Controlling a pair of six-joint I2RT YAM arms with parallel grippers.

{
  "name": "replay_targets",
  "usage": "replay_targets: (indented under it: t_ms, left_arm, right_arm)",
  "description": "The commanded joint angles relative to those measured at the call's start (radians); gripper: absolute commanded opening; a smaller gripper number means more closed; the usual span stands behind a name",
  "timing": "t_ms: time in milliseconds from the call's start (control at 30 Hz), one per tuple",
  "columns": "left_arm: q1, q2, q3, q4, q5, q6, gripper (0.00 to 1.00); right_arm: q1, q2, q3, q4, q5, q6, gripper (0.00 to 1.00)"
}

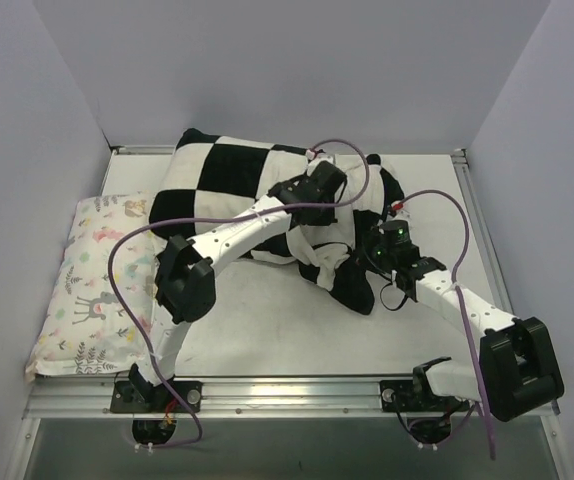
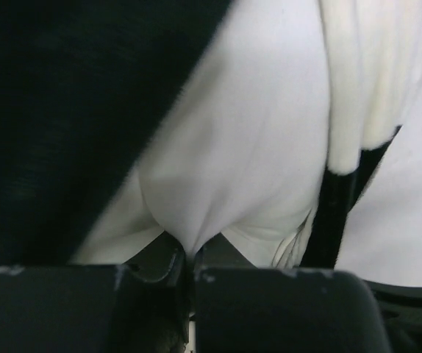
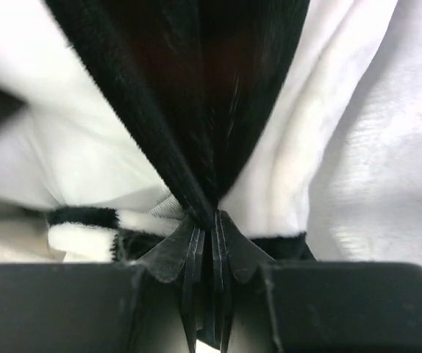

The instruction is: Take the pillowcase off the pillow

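Pillowcase (image 1: 222, 180): plush black-and-white checks, heaped at table (image 1: 287, 335) centre-rear, bunched and twisted at its right end. Right gripper (image 3: 215, 220) closed tight on a fleecy black fold there. Left gripper (image 2: 190, 257) pinched together on smoother white cloth, apparently the pillowcase (image 2: 248, 147). Left arm reaches over the heap. Animal-print pillow (image 1: 92, 285) lies flat along the left edge, touching the case.

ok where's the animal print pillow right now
In the top view the animal-print pillow lies at the far left, its upper end right beside the pillowcase.
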Motion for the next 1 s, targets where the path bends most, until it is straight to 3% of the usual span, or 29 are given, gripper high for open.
replay_targets:
  t_ms: [0, 100, 367, 500, 967]
  left_arm:
    - [0.123, -0.005, 0.209, 0.046, 0.002, -0.027, 0.0]
    - [0.169, 0.003, 0.301, -0.026, 0.036, -0.02, 0.0]
    - [0.27, -0.089, 0.278, -0.057, 0.178, -0.046, 0.0]
    - [0.347, -0.101, 0.325, -0.071, 0.293, -0.086, 0.0]
    - [0.413, -0.02, 0.493, -0.077, 0.474, -0.207, 0.0]
  right_arm:
    - [0.035, -0.015, -0.069, -0.16, -0.01, -0.009, 0.0]
    - [0.033, -0.031, -0.112, -0.148, 0.026, 0.003, 0.0]
    - [0.027, 0.076, -0.086, -0.103, 0.088, 0.0, 0.0]
    - [0.082, 0.117, -0.086, -0.085, 0.164, 0.005, 0.0]
    - [0.137, 0.114, -0.144, -0.034, 0.207, 0.008, 0.0]
